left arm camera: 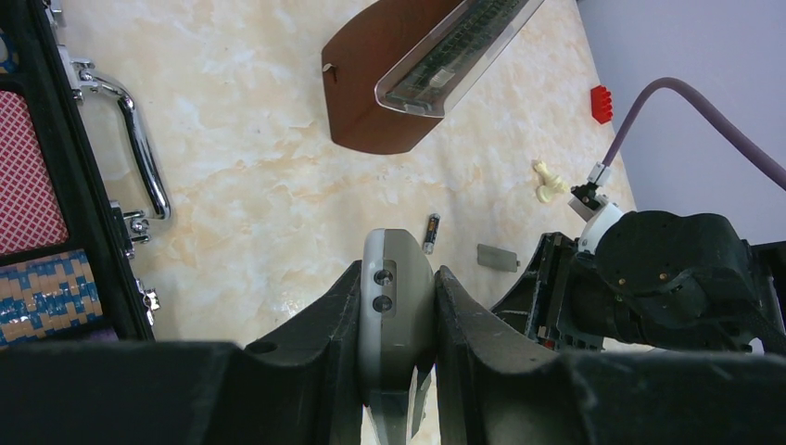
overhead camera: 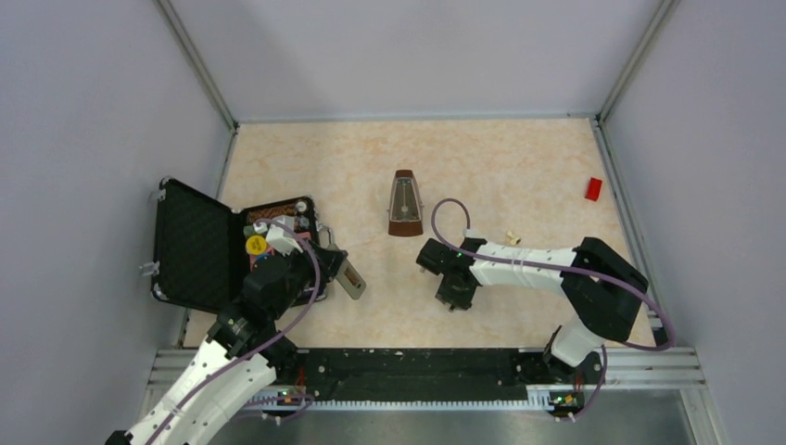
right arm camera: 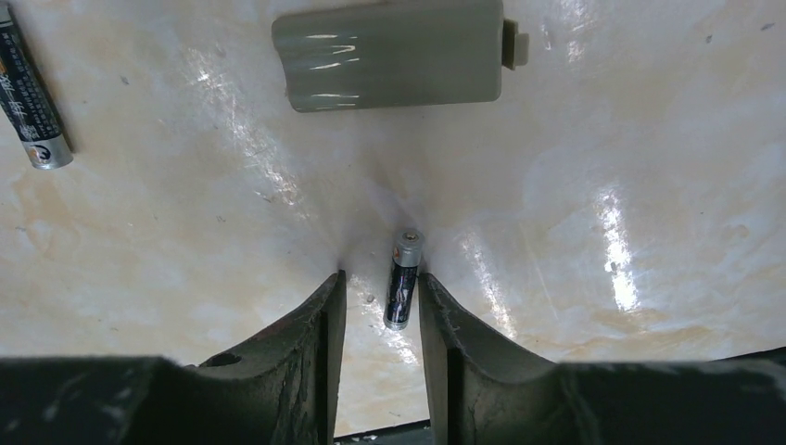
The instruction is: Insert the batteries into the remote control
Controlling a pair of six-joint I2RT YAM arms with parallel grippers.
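Batteries (right arm camera: 404, 276) both loose on counter (right arm camera: 649, 111), none loaded; cover (right arm camera: 389, 51) off. Left claw (left arm camera: 399, 272) pinches remote control (left arm camera: 397, 311). Right claw (right arm camera: 380, 283) slightly spread, straddling one. All loading left.

remote control (left arm camera: 394, 311) base hidden within left hand (left arm camera: 399, 273), one battery (right arm camera: 30, 107) cropped at edge

Grey remote control (left arm camera: 397, 292), brown metronome (left arm camera: 371, 107)

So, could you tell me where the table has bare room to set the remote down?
The widest bare patch lies between the metronome, the red block and the back wall. Another runs along the black front rail. It is crowded around the right gripper, where the batteries and grey cover lie, and beside the open case.
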